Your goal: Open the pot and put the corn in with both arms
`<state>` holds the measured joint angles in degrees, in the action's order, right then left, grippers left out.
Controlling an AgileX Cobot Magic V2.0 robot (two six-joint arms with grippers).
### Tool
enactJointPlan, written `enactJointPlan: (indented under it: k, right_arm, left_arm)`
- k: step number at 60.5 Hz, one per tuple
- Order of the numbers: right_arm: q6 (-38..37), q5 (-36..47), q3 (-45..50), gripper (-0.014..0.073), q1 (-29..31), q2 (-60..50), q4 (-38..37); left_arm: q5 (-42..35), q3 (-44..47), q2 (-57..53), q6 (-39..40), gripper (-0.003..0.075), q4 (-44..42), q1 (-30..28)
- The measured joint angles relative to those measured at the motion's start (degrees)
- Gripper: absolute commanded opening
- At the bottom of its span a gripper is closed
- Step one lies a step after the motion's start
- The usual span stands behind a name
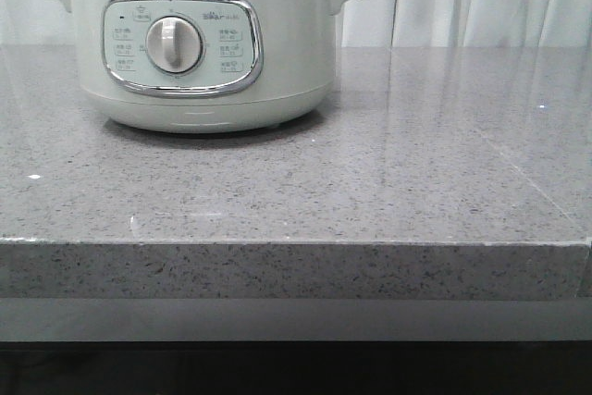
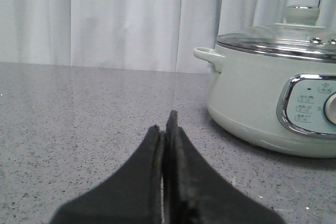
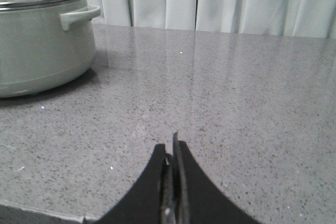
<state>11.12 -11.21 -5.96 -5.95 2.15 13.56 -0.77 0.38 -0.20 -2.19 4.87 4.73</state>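
Pot (image 1: 199,43): stood far left on the granite counter (image 1: 388,182), glass lid (image 2: 275,40) on.
Left gripper (image 2: 167,129): pressed together, empty, nearer; pot lay to its right.
Right gripper (image 3: 172,153): pressed together, empty.
Corn: not visible.

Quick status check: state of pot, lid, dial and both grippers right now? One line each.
pot: upright on the counter, untouched.
lid: on the pot, closed.
dial: pointer roughly vertical; setting unreadable.
left gripper: jaws shut, empty, over the counter short of the pot.
right gripper: jaws shut, empty, over bare counter.
corn: not in any view.
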Motion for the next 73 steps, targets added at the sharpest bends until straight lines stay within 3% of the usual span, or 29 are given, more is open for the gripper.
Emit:
enactJointPlan:
  k: [25, 58, 73]
  right_arm:
    - [0.1, 9.1, 7.5, -0.0067, 3.0, -2.7, 0.1]
    - [-0.2, 9.3, 7.5, -0.0067, 3.5, -2.8, -0.7]
    - [-15.0, 10.5, 7.5, -0.0067, 3.5, -2.8, -11.4]
  left_arm:
    - [0.1, 0.0, 0.0, 0.0, -0.0020, 0.0, 0.0]
    - [0.1, 0.0, 0.0, 0.0, -0.0020, 0.0, 0.0]
    - [0.1, 0.0, 0.0, 0.0, -0.0020, 0.0, 0.0]
